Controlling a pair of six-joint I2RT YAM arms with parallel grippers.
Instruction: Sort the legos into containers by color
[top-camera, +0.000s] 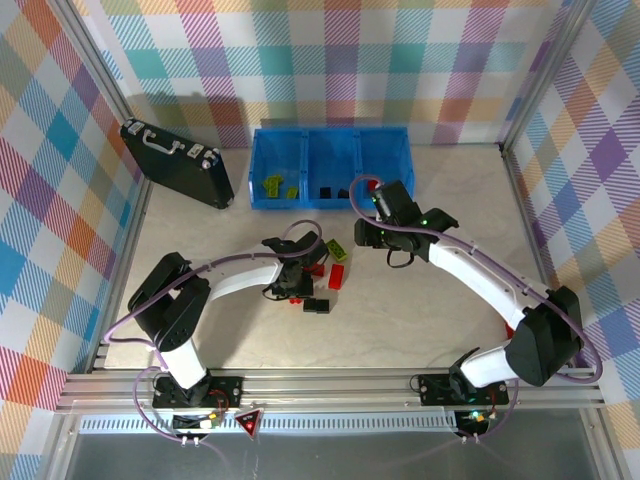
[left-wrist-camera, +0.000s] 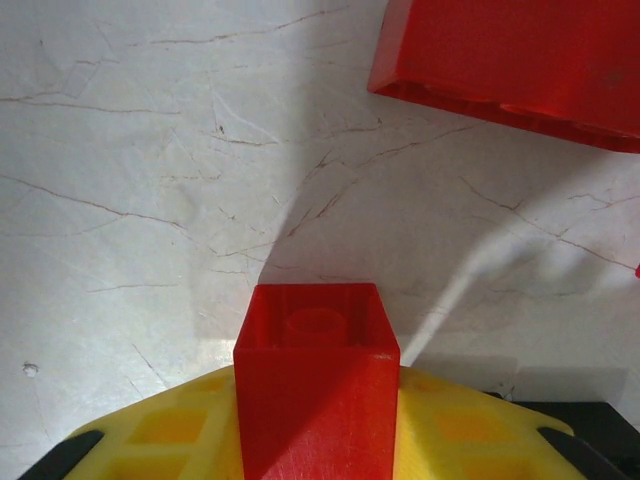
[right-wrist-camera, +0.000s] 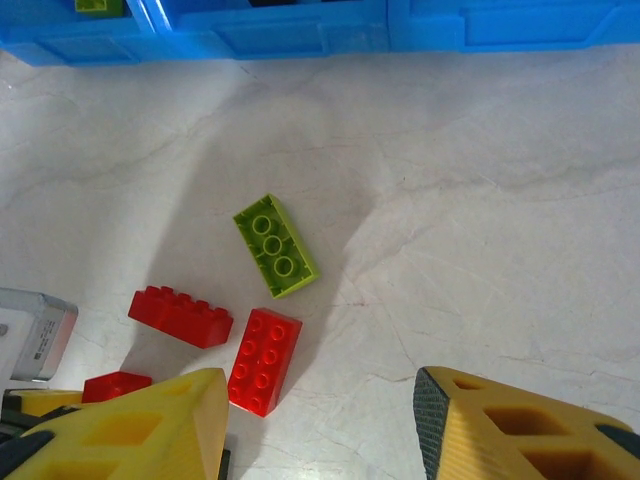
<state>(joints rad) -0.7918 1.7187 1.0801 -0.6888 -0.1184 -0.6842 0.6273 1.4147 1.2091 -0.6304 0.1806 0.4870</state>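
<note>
My left gripper (left-wrist-camera: 317, 420) is shut on a red lego (left-wrist-camera: 316, 370), its hollow underside facing the camera, just above the table. From above, the left gripper (top-camera: 294, 279) sits at the loose pile of legos. Another red lego (left-wrist-camera: 510, 60) lies just ahead of it. My right gripper (right-wrist-camera: 320, 410) is open over bare table, with nothing between its yellow fingers (right-wrist-camera: 150, 425). To its left lie an upturned lime lego (right-wrist-camera: 275, 245) and two red legos (right-wrist-camera: 263, 360) (right-wrist-camera: 180, 316). The blue bin (top-camera: 330, 140) holds lime legos (top-camera: 272, 185) on the left and black ones (top-camera: 325, 190) in the middle.
A black briefcase (top-camera: 176, 163) lies at the back left. A black lego (top-camera: 316, 306) sits at the near edge of the pile. Plaid walls close in the table on three sides. The right arm (top-camera: 470, 270) arcs across the table's right half.
</note>
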